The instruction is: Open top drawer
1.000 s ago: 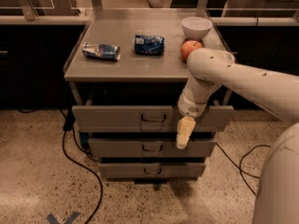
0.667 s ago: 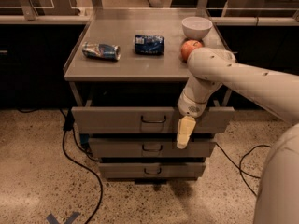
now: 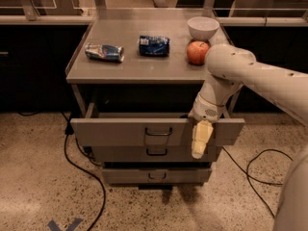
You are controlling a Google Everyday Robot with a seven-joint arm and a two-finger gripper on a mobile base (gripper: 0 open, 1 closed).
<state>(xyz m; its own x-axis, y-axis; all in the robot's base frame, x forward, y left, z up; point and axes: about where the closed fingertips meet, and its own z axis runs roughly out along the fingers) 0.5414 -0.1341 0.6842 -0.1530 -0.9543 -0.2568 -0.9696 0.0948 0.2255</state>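
The top drawer (image 3: 120, 131) is the widest grey drawer under the cart's top. It is pulled out toward me, ahead of the two narrower drawers (image 3: 156, 153) below. Its small dark loop handle (image 3: 158, 131) sits at the centre of its front. My gripper (image 3: 200, 139) hangs in front of the drawer's front, right of the handle, with pale fingers pointing down. My white arm reaches in from the right.
On the grey cart top (image 3: 144, 61) lie a crushed can (image 3: 104, 52), a blue packet (image 3: 154, 45), a red apple (image 3: 198, 52) and a white bowl (image 3: 203, 27). Black cables (image 3: 82, 167) run over the speckled floor on both sides of the cart.
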